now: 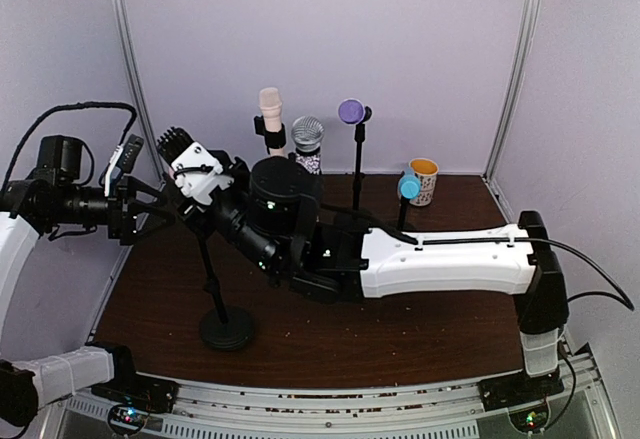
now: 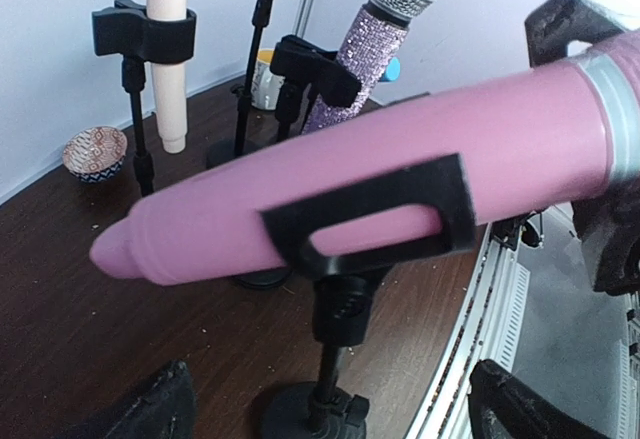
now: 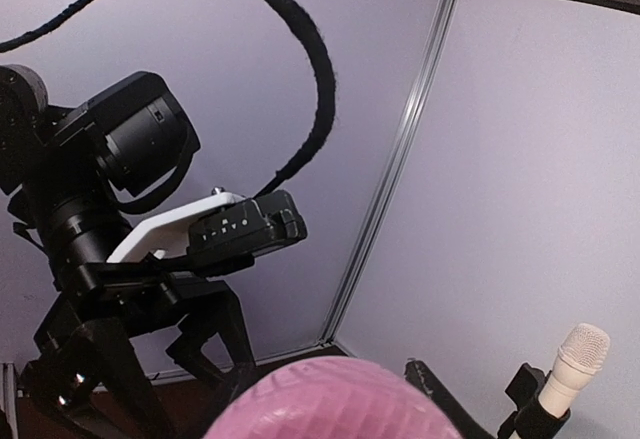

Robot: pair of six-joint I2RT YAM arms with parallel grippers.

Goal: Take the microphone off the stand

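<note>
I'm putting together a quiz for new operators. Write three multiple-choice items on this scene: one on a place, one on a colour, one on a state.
1. Where does the patterned paper cup stand?
A. near left corner
B. far right end of the dark wooden table
C. on a stand

2. What colour is the smooth plastic microphone in the nearest black clip?
A. green
B. pink
C. white

3. That microphone is:
A. clipped on its black stand
B. lying on the table
C. inside the cup

Answers: B, the cup sits by the back right wall. B, the body is pink. A, the clip wraps around it.
</note>
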